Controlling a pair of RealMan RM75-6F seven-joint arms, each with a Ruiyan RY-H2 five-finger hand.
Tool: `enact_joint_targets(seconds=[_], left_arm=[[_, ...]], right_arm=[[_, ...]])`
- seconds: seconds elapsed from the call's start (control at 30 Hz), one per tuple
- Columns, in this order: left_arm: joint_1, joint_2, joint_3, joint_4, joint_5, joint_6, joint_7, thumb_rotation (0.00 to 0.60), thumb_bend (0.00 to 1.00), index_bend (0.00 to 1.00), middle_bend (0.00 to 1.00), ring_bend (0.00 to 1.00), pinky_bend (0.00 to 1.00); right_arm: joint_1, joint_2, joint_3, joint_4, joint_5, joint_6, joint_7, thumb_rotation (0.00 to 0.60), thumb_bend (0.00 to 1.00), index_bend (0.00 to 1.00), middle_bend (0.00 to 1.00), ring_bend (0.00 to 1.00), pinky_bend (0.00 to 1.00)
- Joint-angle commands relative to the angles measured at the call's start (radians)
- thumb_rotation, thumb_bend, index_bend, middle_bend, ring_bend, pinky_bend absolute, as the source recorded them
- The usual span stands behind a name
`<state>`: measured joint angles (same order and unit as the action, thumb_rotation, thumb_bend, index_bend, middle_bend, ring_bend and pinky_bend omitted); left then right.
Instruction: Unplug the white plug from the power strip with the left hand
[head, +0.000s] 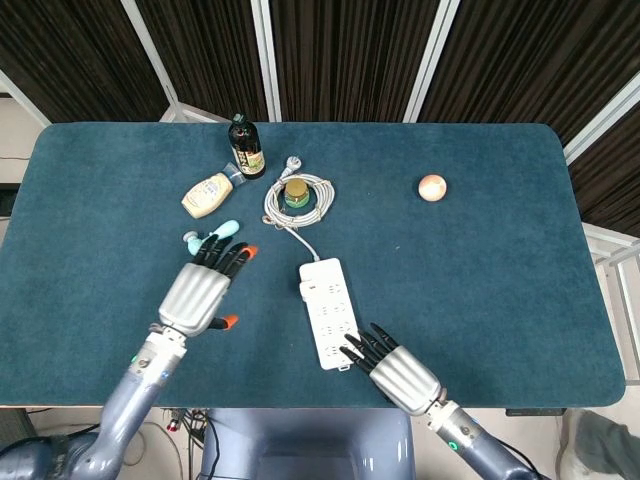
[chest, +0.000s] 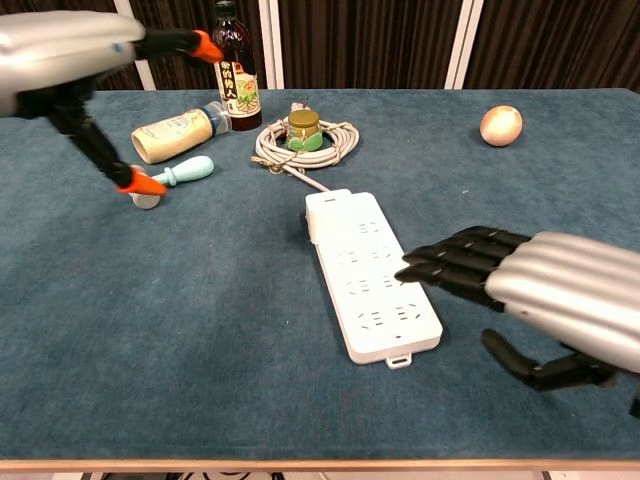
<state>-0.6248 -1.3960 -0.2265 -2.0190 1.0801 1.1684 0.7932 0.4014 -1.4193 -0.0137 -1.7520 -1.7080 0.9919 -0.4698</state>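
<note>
The white power strip (head: 330, 312) lies lengthwise at the table's middle, also in the chest view (chest: 370, 270). A small white bump (head: 304, 289) sits at its far left corner; I cannot tell whether it is the plug. The strip's cord runs to a coiled white cable (head: 298, 200). My left hand (head: 200, 290) hovers left of the strip with its fingers stretched out and holds nothing; the chest view shows it high at the left (chest: 70, 50). At the strip's near end, my right hand (head: 395, 372) is spread and empty, its fingertips (chest: 425, 265) over the strip's near right part.
A dark bottle (head: 246, 148), a lying cream bottle (head: 208, 194) and a teal toy hammer stand left of the coil. A small jar (head: 296, 193) sits inside the coil. A peach-coloured ball (head: 432, 187) rests at the far right.
</note>
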Motion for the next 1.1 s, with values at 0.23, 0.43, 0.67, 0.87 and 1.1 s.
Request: enact_joint_targets(seconds=[0.23, 0.43, 0.67, 0.87, 1.1], left_arm=[[-0.131, -0.144, -0.055, 0.098, -0.162, -0.049, 0.083, 0.6, 0.06, 0.11, 0.1, 0.01, 0.0], [-0.186, -0.195, -0.066, 0.148, -0.216, -0.058, 0.102, 0.6, 0.06, 0.12, 0.11, 0.03, 0.0], [-0.234, -0.232, -0.067, 0.189, -0.257, -0.071, 0.109, 0.6, 0.06, 0.12, 0.12, 0.03, 0.0], [-0.271, -0.265, -0.056, 0.222, -0.293, -0.078, 0.119, 0.6, 0.07, 0.12, 0.12, 0.03, 0.0], [-0.316, -0.305, -0.036, 0.262, -0.335, -0.091, 0.142, 0.6, 0.09, 0.14, 0.17, 0.03, 0.0]], right_arm=[[0.046, -0.112, 0.034, 0.053, 0.08, -0.072, -0.058, 0.6, 0.79, 0.01, 0.03, 0.03, 0.07], [0.066, -0.159, 0.046, 0.087, 0.126, -0.095, -0.078, 0.6, 0.79, 0.01, 0.04, 0.03, 0.07], [0.077, -0.185, 0.045, 0.123, 0.163, -0.104, -0.088, 0.6, 0.8, 0.02, 0.04, 0.04, 0.07], [0.079, -0.195, 0.03, 0.139, 0.181, -0.104, -0.086, 0.6, 0.8, 0.03, 0.05, 0.04, 0.07], [0.08, -0.191, 0.015, 0.14, 0.195, -0.095, -0.081, 0.6, 0.8, 0.03, 0.05, 0.04, 0.07]])
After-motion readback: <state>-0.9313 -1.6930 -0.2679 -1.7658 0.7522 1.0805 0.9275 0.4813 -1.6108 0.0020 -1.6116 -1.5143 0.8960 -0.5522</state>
